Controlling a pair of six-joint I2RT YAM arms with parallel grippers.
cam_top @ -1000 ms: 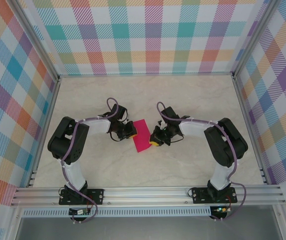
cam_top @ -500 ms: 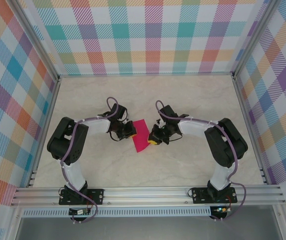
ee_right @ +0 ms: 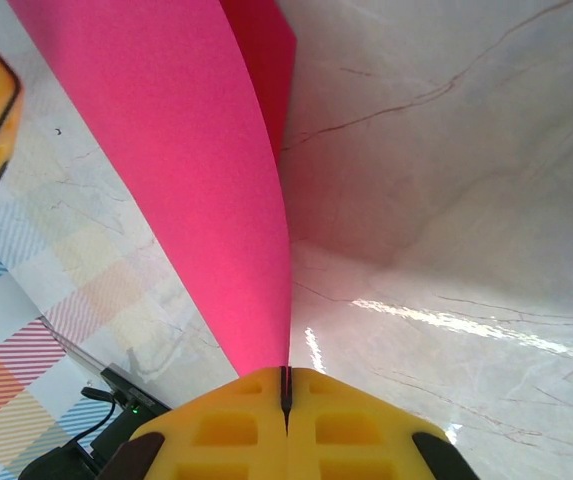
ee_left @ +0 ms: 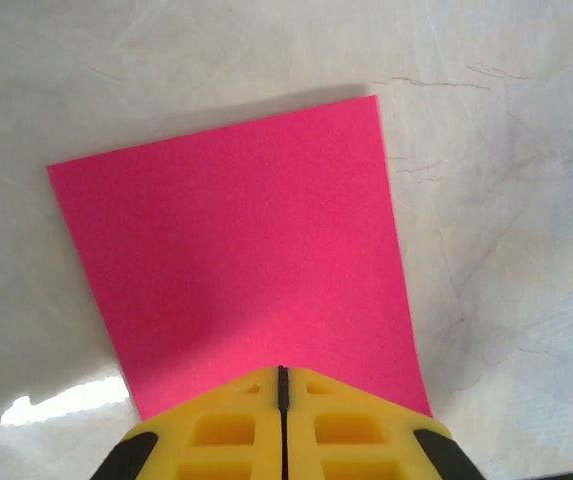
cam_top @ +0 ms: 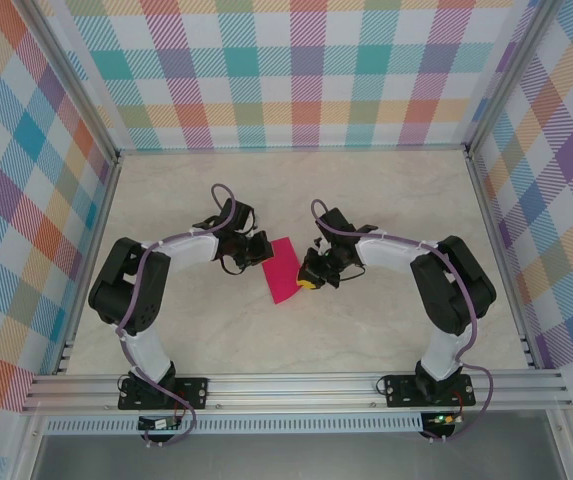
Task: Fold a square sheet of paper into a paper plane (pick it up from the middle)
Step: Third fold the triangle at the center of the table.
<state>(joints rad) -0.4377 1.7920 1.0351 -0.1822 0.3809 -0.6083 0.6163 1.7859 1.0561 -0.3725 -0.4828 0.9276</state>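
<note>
**Mia:** Where is the pink paper?

**Sam:** The square sheet of paper (cam_top: pixel 284 270) is close to the middle of the table (cam_top: pixel 386 200). One side lies flat on the table. The other side is bent up off it.

**Mia:** Who is lifting it?

**Sam:** The right gripper (ee_right: pixel 286 385). It sits a little to the right of the table's middle. Its jaws are pressed together on the edge of the paper, and the sheet curves up out of them like a slide.

**Mia:** And the other one?

**Sam:** The left gripper (ee_left: pixel 283 385) is a little to the left of the table's middle. Its jaws are closed too, with no gap. Its tip is right at the near edge of the paper. I can't tell if it pushes the paper down or only hangs over it.

**Mia:** Is there a plane yet?

**Sam:** No. I see no pointy nose, no wings and no fold line. From above the sheet looks thinner than a square, but I think that is the lifted side.

**Mia:** So how much is done?

**Sam:** Very little, I think. This looks like the first fold getting started. All the folds are left to do.
</note>
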